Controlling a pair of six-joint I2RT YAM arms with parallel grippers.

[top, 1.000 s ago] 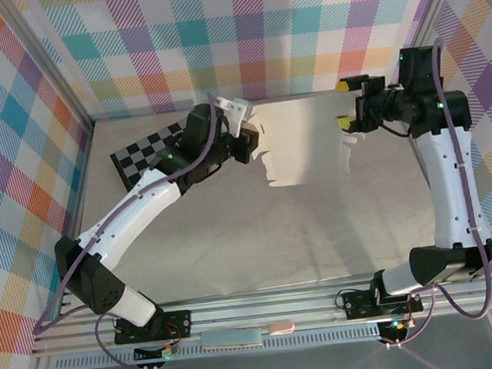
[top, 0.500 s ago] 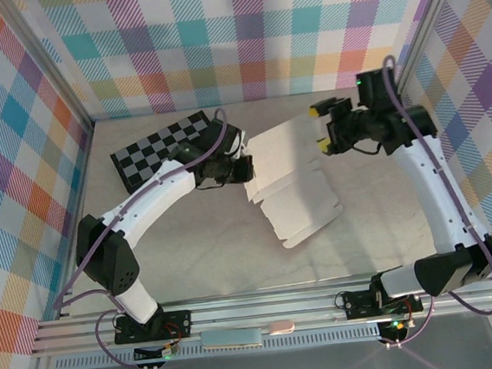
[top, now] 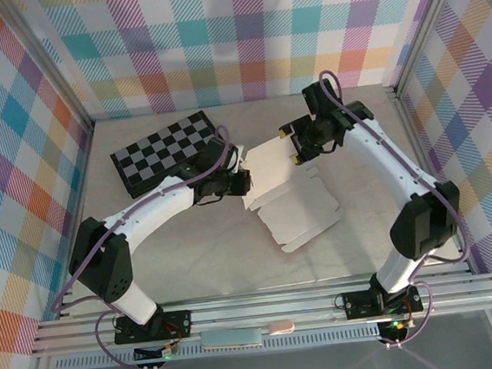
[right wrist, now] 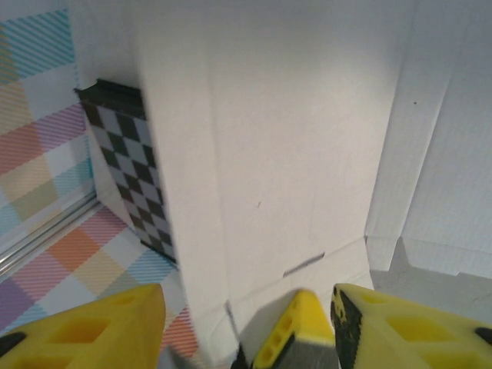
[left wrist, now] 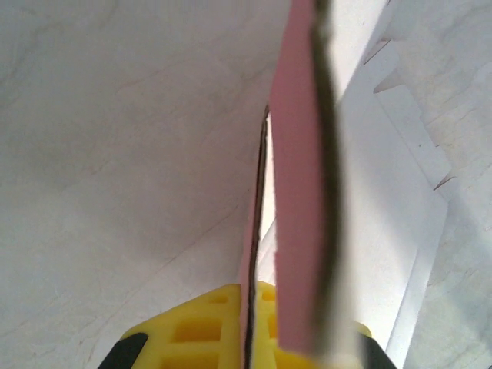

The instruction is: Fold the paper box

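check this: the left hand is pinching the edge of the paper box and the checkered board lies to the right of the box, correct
Not quite. The left hand is pinching the edge of the paper box, but the checkered board lies to the left of the box; the top external view shows it.

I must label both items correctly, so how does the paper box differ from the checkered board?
The paper box is pale card with notched flaps; the checkered board is a black-and-grey rectangle. The left hand grips the box; the board lies untouched. Both rest on the table.
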